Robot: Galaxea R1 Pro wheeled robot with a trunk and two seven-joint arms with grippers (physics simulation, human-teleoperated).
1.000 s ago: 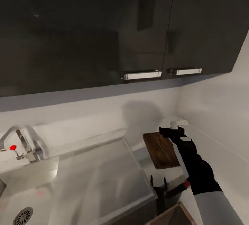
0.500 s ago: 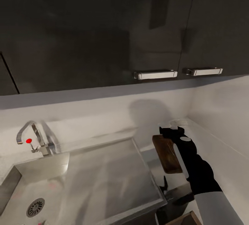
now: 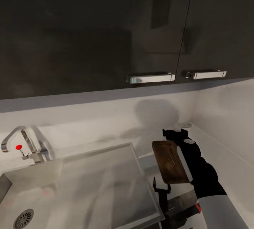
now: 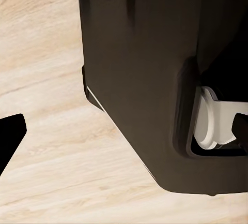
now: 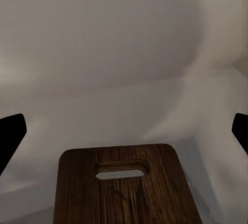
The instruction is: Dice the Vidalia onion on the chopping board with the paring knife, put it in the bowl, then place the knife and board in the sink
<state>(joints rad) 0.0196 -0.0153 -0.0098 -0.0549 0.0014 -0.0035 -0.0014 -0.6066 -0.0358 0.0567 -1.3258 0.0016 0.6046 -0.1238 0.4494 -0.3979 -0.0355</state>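
Note:
The dark wooden chopping board [image 3: 170, 161] lies on the grey countertop [image 3: 148, 160], right of the sink [image 3: 38, 190]. In the right wrist view the chopping board [image 5: 126, 193] shows its slot handle at the far end. My right gripper [image 3: 175, 131] hovers open over the board's far end; the fingertips stand wide apart around the right gripper [image 5: 124, 131]. A sliver of the white bowl [image 3: 186, 125] peeks out behind it. The paring knife [image 3: 181, 200], dark with a red spot, lies near the counter's front, partly hidden by my forearm. My left gripper [image 4: 124, 131] hangs open beside my dark body. The onion is out of view.
The faucet [image 3: 21, 144] with a red dot stands behind the basin, and the drain [image 3: 23, 218] shows at the lower left. The steel drainboard [image 3: 102, 183] spans the middle. Dark wall cabinets [image 3: 106, 28] hang overhead, and a white wall [image 3: 225, 130] closes the right side.
The whole picture has shifted, so the camera has moved. My right arm holds the same pose in the view, and the gripper stays open.

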